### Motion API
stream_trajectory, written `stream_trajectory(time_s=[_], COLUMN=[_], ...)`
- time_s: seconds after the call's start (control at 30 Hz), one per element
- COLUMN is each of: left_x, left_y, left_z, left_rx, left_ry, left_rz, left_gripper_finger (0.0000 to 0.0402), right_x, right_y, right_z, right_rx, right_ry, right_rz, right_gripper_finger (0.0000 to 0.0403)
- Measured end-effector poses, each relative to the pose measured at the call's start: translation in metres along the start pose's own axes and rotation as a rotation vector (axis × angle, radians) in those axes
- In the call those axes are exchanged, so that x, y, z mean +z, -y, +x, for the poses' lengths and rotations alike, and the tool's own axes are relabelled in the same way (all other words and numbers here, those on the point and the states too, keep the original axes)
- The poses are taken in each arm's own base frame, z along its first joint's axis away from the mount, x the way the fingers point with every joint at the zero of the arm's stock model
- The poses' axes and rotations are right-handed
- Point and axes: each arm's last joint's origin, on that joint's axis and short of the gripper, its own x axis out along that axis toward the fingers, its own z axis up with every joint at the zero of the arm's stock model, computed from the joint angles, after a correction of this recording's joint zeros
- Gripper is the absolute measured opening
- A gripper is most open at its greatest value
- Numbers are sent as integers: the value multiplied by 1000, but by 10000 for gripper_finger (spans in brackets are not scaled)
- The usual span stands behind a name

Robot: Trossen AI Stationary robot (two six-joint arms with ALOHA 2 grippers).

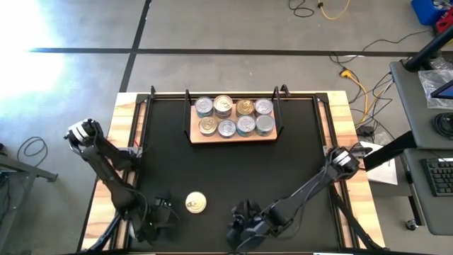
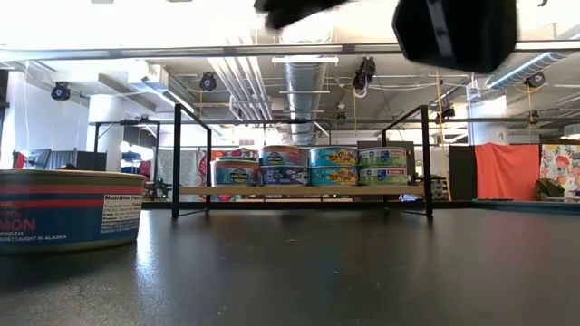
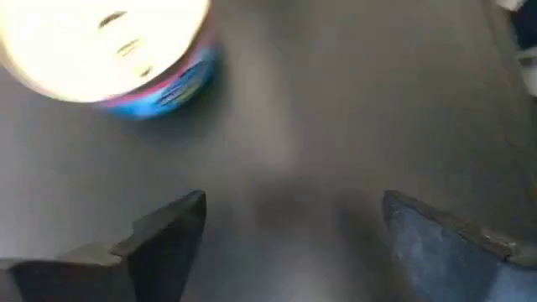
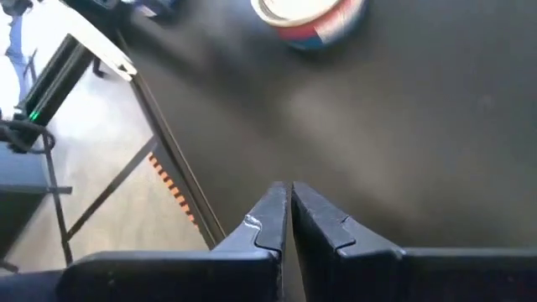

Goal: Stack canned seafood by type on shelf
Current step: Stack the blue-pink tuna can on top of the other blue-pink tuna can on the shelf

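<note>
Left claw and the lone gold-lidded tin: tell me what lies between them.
Nothing: in the high view only bare black table separates the open left claw from the tin.

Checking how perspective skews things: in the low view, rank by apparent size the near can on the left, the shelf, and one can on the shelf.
1. Shelf, widest.
2. Near can, enlarged by closeness.
3. Shelf can.
</note>
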Motion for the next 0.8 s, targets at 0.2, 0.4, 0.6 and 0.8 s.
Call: stream_trajectory(time_s=[0.2, 0.4, 0.6, 0.8], left_x=[-15, -28, -21, 2], left_y=[-14, -22, -42, -64], left_z=[4, 11, 27, 43], left_rx=[92, 173, 227, 267], left_ry=[56, 120, 236, 312], left_rz=[-63, 35, 72, -6], left_gripper_finger=[354, 354, 354, 354], right_x=[-24, -30, -28, -31], right_y=[0, 2, -1, 10], right_z=[9, 15, 13, 12], right_rx=[-3, 2, 11, -105], right_ry=[-17, -129, -131, -149], right_rz=[95, 135, 176, 182], right_gripper_finger=[13, 13, 13, 13])
